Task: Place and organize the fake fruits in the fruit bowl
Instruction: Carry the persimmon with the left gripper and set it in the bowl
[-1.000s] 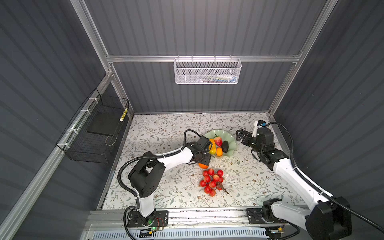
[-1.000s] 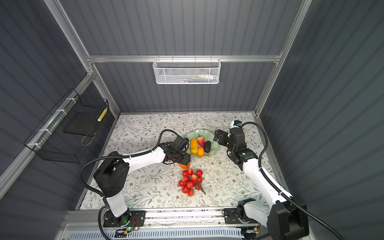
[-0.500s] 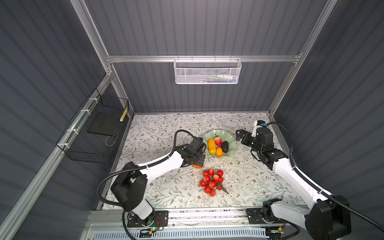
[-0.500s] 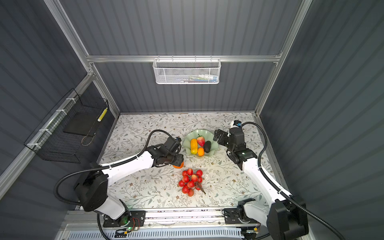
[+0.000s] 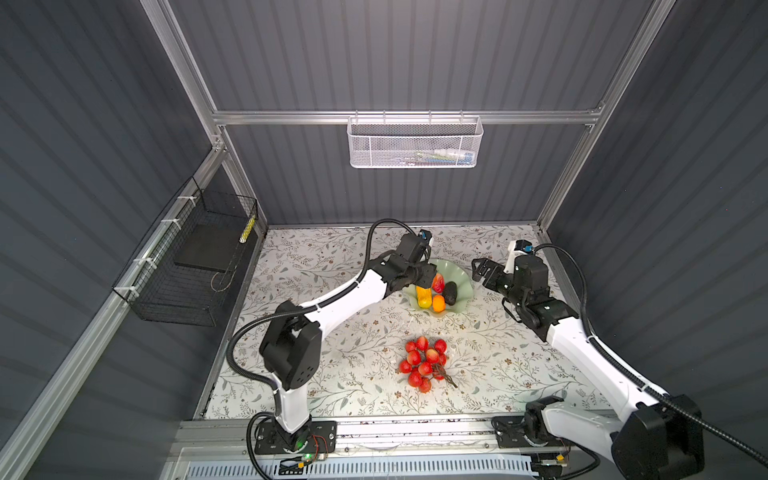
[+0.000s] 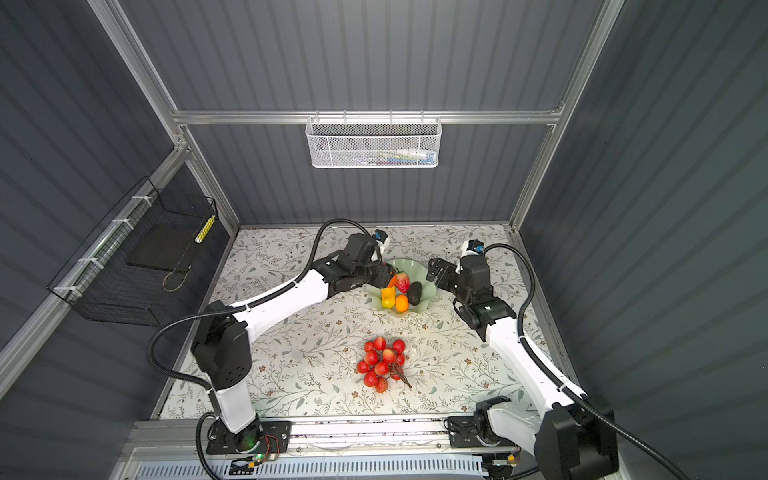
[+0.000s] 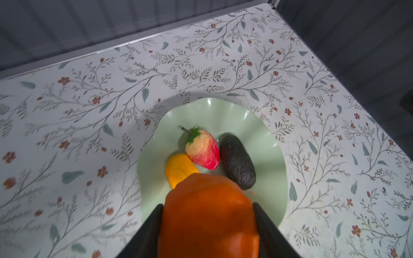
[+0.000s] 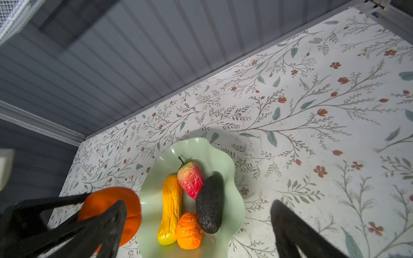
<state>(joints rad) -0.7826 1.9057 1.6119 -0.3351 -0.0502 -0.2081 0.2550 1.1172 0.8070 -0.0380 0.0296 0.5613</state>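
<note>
While the left gripper (image 7: 206, 207) clamps the large orange (image 8: 105, 201) between partly closed jaws, that fruit hangs at the 9 o'clock rim of the fruit bowl (image 5: 457, 270), mostly hidden by the gripper body in both top views. The strawberry (image 7: 202, 149), avocado (image 7: 237, 160), yellow corn-like piece (image 7: 178, 169) and small orange (image 8: 188, 230) lie in the bowl, the last covered by the held fruit in the left wrist view. The right gripper (image 5: 478, 271) stands wide at the bowl's 3 o'clock; the berry cluster (image 5: 424, 363) lies well apart at 6 o'clock.
</note>
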